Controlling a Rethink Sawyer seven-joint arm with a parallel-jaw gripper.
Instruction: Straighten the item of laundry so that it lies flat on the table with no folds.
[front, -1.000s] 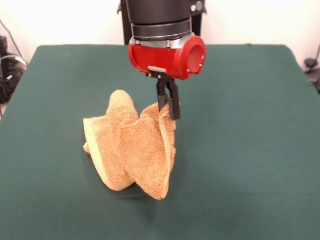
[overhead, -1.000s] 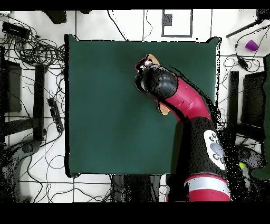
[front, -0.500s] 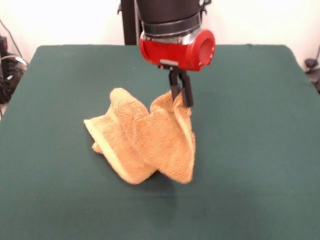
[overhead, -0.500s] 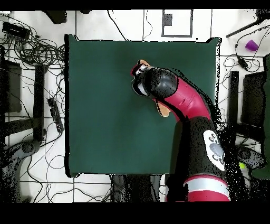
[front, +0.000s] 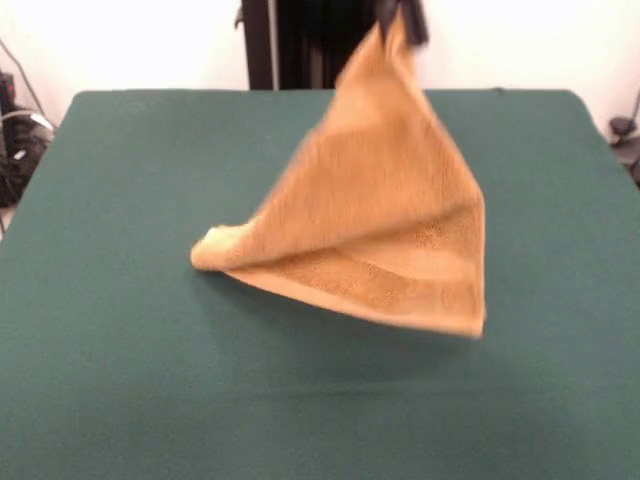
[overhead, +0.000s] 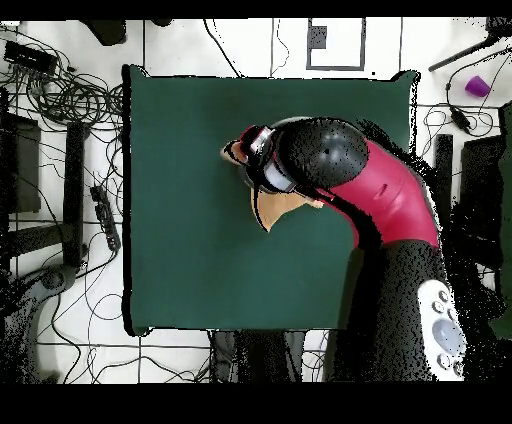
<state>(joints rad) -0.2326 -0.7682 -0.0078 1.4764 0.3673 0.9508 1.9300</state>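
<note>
The pincer (front: 402, 22) has gone up a long way since a second ago: then its red wrist and both black fingers hung in plain sight over the middle of the worktop (front: 110, 380), and now only dark tips show at the very top of the front view. They are pinched on one corner of the towel (front: 375, 230).

The towel has changed shape with that rise. Earlier it stood in a crumpled bundle of upright folds, most of it resting on the green surface. Now it hangs stretched into a broad, tent-like triangle with its peak at the grip. Its low left end is rolled in a small lump and looks to be touching the worktop; the right corner hangs free, with a shadow on the felt beneath it. A smoother woven band runs along the lower edge. The cloth is blurred in the front view.

From overhead, the arm (overhead: 390, 195) covers more of the worktop than before and its head sits further toward the middle. Only slivers of the towel (overhead: 268, 208) peek out from under it, one pointing toward the robot's side, another beside the wrist. The towel hangs over the middle area of the worktop, well clear of every edge.
</note>
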